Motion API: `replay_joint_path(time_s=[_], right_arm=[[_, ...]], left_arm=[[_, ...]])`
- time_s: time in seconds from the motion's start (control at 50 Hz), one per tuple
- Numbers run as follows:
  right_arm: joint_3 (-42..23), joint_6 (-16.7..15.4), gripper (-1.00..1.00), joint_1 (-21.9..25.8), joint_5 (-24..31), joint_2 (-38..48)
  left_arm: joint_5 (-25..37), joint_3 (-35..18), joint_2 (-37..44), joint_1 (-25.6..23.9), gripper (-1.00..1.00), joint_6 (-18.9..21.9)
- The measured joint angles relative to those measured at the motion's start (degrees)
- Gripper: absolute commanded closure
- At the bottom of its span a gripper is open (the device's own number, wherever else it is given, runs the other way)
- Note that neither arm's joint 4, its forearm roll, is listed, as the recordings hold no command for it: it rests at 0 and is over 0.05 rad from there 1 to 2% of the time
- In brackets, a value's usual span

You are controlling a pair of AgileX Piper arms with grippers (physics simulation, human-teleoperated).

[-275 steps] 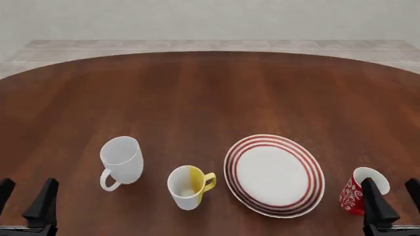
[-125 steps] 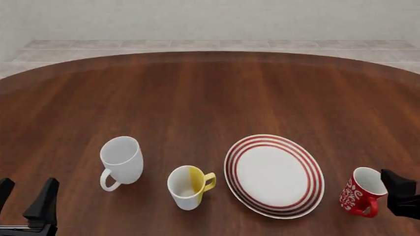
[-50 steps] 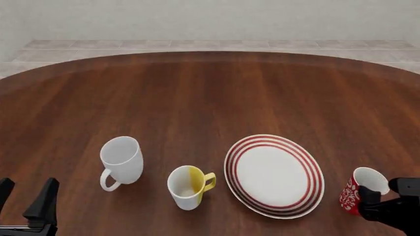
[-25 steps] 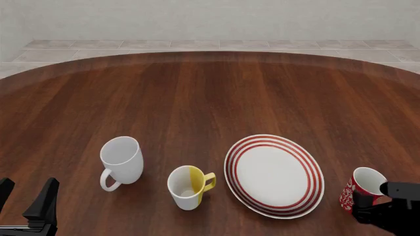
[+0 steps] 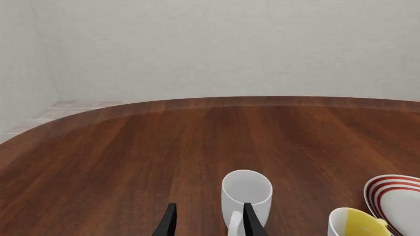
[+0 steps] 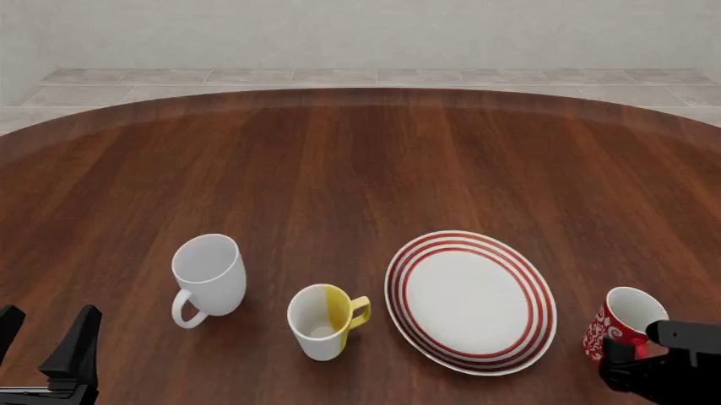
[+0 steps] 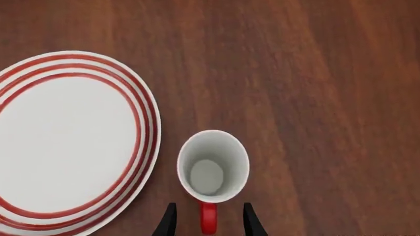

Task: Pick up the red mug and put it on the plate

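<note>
The red mug (image 6: 617, 323) with its white swirls stands upright on the table, just right of the plate (image 6: 471, 301), which has red rings around its rim. From straight above, the right wrist view shows the red mug (image 7: 213, 166) and its white inside beside the plate (image 7: 66, 142). My right gripper (image 7: 208, 222) is open, with one finger on each side of the mug's red handle and not touching it. In the front view my right gripper (image 6: 629, 373) covers the mug's near side. My left gripper (image 6: 43, 342) rests open at the near left, holding nothing.
A plain white mug (image 6: 209, 275) and a white-and-yellow mug (image 6: 323, 321) stand left of the plate. In the left wrist view my left gripper (image 5: 208, 223) is just short of the white mug (image 5: 247, 196). The round table's edge (image 6: 360, 91) curves across the back.
My right gripper has turned downward and settled over the red mug's handle, shifting slightly nearer in the last half second. The mug, the plate and the left arm have not moved.
</note>
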Motion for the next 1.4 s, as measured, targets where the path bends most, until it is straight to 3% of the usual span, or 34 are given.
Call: replay_joint_path(time_s=[0.32, 0.34, 0.82, 1.1, 1.4], right_arm=[[1.99, 0.64, -1.00, -0.51, -4.54, 3.91], [2.06, 0.74, 1.00, -0.50, -4.68, 4.05], [1.17, 1.70, 1.00, -1.46, -3.04, 3.57], [-3.06, -0.48, 1.00, -1.25, 3.95, -2.30], [-11.34, -2.67, 1.00, 1.96, 11.81, -7.29]], left_arm=[[0.00, 0.00, 0.00, 0.00, -1.00, 0.00], [0.00, 0.00, 0.00, 0.00, -1.00, 0.00], [0.00, 0.00, 0.00, 0.00, -1.00, 0.00], [0.00, 0.00, 0.00, 0.00, -1.00, 0.00], [0.00, 0.00, 0.00, 0.00, -1.00, 0.01]])
